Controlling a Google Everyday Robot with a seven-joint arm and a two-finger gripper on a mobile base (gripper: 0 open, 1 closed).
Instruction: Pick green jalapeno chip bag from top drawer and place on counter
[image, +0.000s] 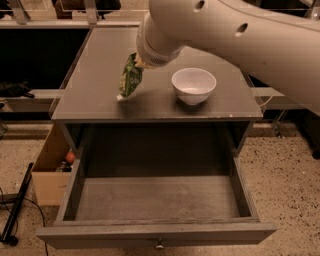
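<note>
Over the grey surface (100, 60), my claw (140, 62) holds the top of the green jalapeno chip bag (130, 80), just under my arm (240, 35). The bag's whitish end hangs just above the surface, at 9 o'clock from the white bowl (193, 85). At 6 o'clock, the top drawer (155, 200) stands pulled out.

- The green jalapeno chip bag (130, 79), left of centre in the upper half of the frame, carries pale lettering, too blurred to make out any word or brand.
- The gripper (137, 62) is at the bag's top end, just under the white arm.
- Nothing else in the frame bears readable text.
</note>
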